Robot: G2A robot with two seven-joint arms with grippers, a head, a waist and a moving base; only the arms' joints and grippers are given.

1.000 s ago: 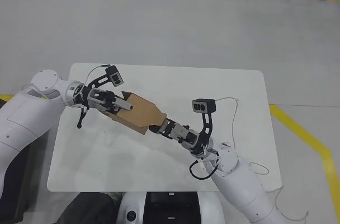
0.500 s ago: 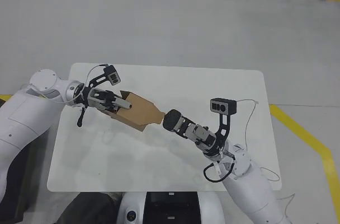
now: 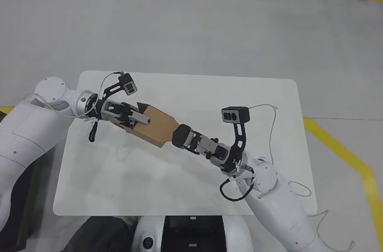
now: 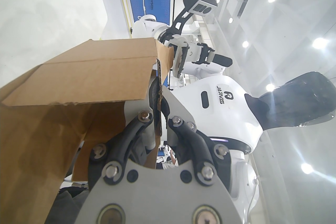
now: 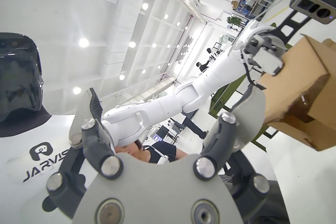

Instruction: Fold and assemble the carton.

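Top view showed the white table [image 3: 261,101] under both arms, with the brown carton [image 3: 155,126] over the robot's left half of it, lying slantwise between the two grippers. The carton did not rest on the table but hung well clear of it. Its body looked already opened out from flat into a box-shaped sleeve with creased corners, so I judged the erecting step largely done. In the right wrist view the end facing that arm stood open, with loose flaps showing inside it. Folding those flaps in and closing the ends appeared to be what was left. The left gripper [image 4: 157,99] was clamped on one cardboard panel at the carton's far end, the panel's edge pinched between its fingers, and so steadied the box. The right gripper [image 5: 170,101] was at the opposite end with its jaws spread wide and nothing held. One of its fingers [image 5: 246,109] lay against or just beside the edge of the open end, placed, as it seemed, to press a flap.
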